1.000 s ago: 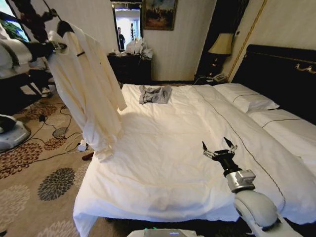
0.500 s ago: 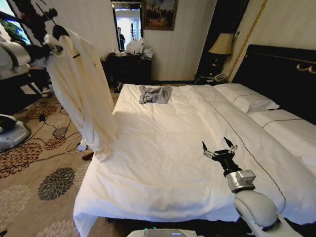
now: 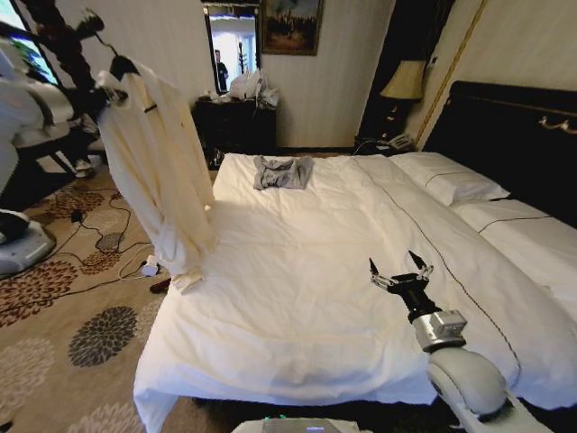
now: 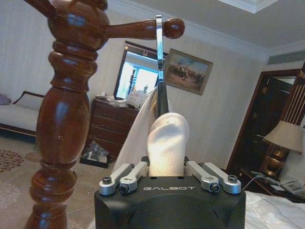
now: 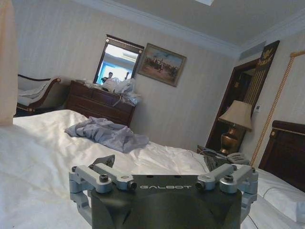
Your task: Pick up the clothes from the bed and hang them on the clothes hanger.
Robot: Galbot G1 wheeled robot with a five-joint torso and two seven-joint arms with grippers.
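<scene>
The cream shirt is seen hanging at upper left of the head view, off the bed, draped on the black hanger, whose wire hook is looped over a peg of the wooden coat stand. The left gripper is clamped on a white bunch of the shirt's fabric. The right gripper is held w/ fingers spread wide, nothing in it, above the mattress at lower right. A grey garment is left near the bed's far end.

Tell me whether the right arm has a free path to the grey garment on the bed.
Probably yes. The right gripper hovers open over bare sheet, and nothing lies between it and the grey garment; whether the arm stretches that far, I can't tell.
</scene>
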